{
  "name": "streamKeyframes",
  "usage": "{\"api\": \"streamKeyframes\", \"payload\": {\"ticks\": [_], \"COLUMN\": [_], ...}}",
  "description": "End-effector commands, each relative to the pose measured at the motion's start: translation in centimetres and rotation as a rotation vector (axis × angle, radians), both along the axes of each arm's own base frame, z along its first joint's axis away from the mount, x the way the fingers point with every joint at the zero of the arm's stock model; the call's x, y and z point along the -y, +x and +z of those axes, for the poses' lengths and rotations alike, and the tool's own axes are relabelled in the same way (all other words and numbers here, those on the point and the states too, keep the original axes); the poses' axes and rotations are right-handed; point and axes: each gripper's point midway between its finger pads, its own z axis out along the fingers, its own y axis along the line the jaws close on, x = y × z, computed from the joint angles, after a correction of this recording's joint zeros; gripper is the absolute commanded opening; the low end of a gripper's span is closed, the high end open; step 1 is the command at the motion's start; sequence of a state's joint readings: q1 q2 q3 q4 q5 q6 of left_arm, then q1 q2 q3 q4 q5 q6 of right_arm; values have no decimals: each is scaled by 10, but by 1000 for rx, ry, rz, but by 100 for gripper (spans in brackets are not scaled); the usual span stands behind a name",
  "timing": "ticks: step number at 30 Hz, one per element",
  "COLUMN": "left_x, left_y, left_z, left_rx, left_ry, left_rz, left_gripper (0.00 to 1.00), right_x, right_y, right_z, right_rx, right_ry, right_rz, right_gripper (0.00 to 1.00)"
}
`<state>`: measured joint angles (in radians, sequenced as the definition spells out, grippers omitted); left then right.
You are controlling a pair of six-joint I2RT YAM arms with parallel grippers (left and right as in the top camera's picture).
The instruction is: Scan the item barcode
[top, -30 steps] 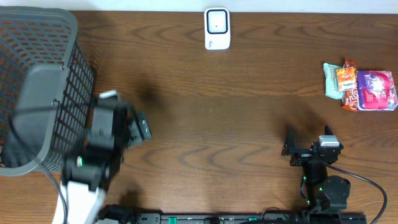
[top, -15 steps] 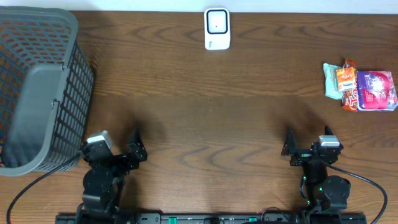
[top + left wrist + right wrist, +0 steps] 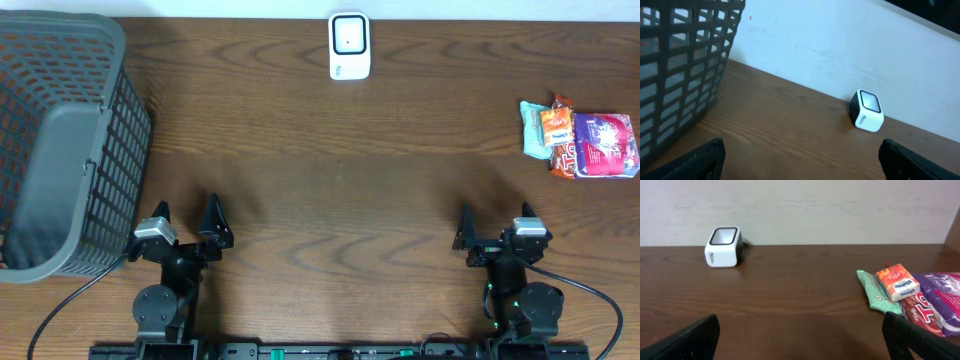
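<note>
While both arms sit low at the near edge, left gripper (image 3: 187, 212) and right gripper (image 3: 495, 222) show jaws wide apart, nothing held. Snack packets (image 3: 580, 138) lie heaped far right on the tabletop (image 3: 350, 180), ahead of the right arm, probably its pickup. Scanner (image 3: 349, 45) stands far centre, window upward, likely so either arm can present a barcode. Basket (image 3: 60, 140) left, perhaps for scanned goods.
</note>
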<state>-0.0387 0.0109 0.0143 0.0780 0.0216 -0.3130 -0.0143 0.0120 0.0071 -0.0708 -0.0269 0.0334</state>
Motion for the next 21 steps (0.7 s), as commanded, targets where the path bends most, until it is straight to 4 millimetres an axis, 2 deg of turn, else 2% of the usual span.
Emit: {"api": "streamKeyframes", "payload": {"ticks": [1, 4, 11, 21], "left_x": [-2, -1, 3, 7], "left_y": [0, 0, -3, -3], "left_z": [3, -1, -40, -39], "left_rx": [24, 9, -148, -136], "left_ry": [25, 78, 158, 303], "left_rz": [2, -5, -37, -76], "left_gripper": [98, 98, 98, 98], "right_x": [1, 1, 1, 1], "right_y": [0, 0, 0, 0], "right_z": [0, 0, 0, 0], "right_rx": [1, 1, 1, 1], "right_ry": [7, 7, 7, 7], "right_rz": [-5, -5, -5, -5], "right_gripper": [99, 99, 99, 99]}}
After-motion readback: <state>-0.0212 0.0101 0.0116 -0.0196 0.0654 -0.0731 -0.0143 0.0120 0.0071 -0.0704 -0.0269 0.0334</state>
